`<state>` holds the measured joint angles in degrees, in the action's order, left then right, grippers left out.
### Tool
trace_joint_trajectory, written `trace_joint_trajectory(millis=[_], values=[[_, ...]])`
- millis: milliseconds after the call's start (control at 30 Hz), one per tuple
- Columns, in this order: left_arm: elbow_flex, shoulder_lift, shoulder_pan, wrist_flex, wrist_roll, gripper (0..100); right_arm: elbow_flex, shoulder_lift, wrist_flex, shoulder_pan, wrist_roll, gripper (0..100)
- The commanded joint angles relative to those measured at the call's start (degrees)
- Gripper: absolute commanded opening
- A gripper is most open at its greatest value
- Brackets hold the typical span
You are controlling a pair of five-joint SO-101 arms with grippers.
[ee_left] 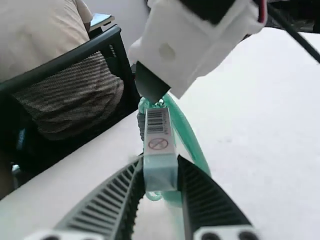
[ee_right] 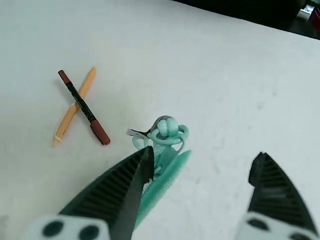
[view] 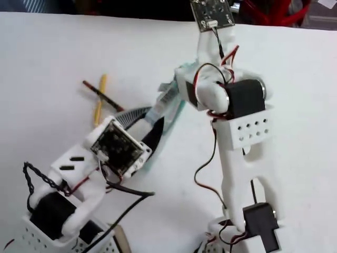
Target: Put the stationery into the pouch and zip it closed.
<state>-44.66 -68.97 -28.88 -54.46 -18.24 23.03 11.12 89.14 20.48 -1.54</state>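
**Left arm pinches a block at the pouch; right jaws stand apart**

The left gripper (ee_left: 161, 165) is pressed together on a pale blue-white rectangular block with a barcode sticker (ee_left: 159, 145). Its ribbed fingers (ee_left: 202, 195) clamp the block's near end. The far end points at the other arm's dark fingertip, which hangs just above it.

The soft mint-green pouch (ee_right: 165, 175) lies near the middle of the white table (view: 52, 52), between the two arms. In the left wrist view its green edge (ee_left: 192, 135) curves out from behind the block. Seen from the high camera, the block (view: 167, 97) sits at the pouch's left side, and the left gripper (view: 154, 117) comes in from the near left.

The right gripper (ee_right: 205, 155) has its jaws spread wide. One ribbed finger (ee_right: 125, 185) rests over the pouch and the other stands off to the side above bare table. A knotted mint cord (ee_right: 167, 131) sits at the pouch's end, just past that finger.

A yellow pen (ee_right: 65, 122) and a dark pen with reddish-brown ends (ee_right: 82, 107) lie crossed on the table, the dark one on top. They sit left of the pouch and apart from it. Neither gripper touches them.
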Motion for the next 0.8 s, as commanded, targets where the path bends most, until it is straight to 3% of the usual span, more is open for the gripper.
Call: trace_joint_trajectory(millis=[0, 167, 400, 667, 767], values=[[-0.4, 0.2, 4.0, -1.2, -6.7, 8, -0.2, 1.5, -1.2, -0.7, -0.8, 30.1], [3.7, 0.3, 6.2, -1.7, -11.3, 8, -2.2, 1.3, -1.2, -0.6, -0.9, 30.1], [7.2, 0.8, 2.2, -6.9, -16.5, 8, -7.8, 1.4, -5.6, -0.5, -0.9, 30.0], [14.0, 12.5, 2.2, -10.4, -26.9, 8, -8.4, 1.9, -5.9, -0.3, -0.9, 30.0], [20.9, 17.8, 2.5, -11.9, -26.8, 8, -8.4, 1.9, -5.8, -0.3, -0.9, 30.0]])
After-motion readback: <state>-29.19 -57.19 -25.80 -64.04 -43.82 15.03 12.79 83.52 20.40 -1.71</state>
